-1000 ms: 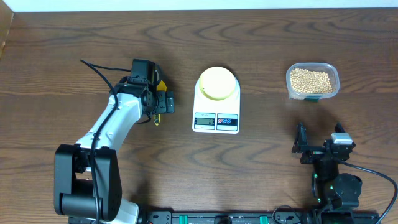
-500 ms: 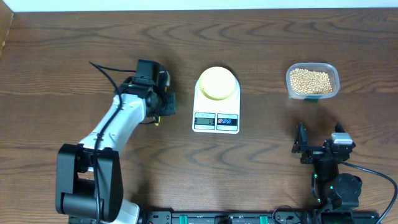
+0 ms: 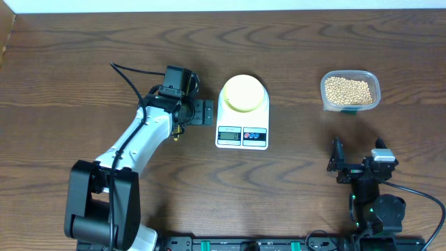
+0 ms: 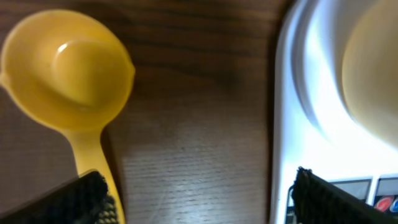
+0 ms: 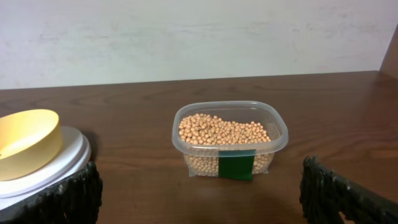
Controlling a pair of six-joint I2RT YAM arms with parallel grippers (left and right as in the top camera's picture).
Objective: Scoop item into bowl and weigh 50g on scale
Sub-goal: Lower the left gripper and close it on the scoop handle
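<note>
Left pincer: The left pincer (image 3: 203, 111) hangs low over the dark wooden desk (image 3: 83, 63), just beside the left edge of the scale (image 3: 242, 129). Its jaws are spread wide and grasp nothing, and its wrist view shows wood, the scoop's handle and the scale's edge between them.
Scoop: A yellow scoop (image 4: 67, 73) lies on the desk, cup upward. Its handle runs toward one of the left pincer's fingers (image 4: 87, 196). Whether the finger touches the handle cannot be told.
Right pincer: The right pincer (image 5: 199, 183) is released, with its jaws wide apart and nothing between them. It is held raised at the near right of the desk, well apart from the scale, and faces the container.
Beans: The tan beans (image 3: 348, 88) fill a clear plastic container (image 5: 277, 134) at the far right of the desk. A green label (image 5: 236, 165) is on its front wall.
Bowl: The pale yellow bowl (image 3: 244, 93) sits upright on the round platform of the scale.
Scale: White and flat, the scale stands at mid-desk between the two arms. Its grey display (image 3: 229, 132) and coloured buttons (image 3: 254, 132) face the near edge. The reading is 0.
</note>
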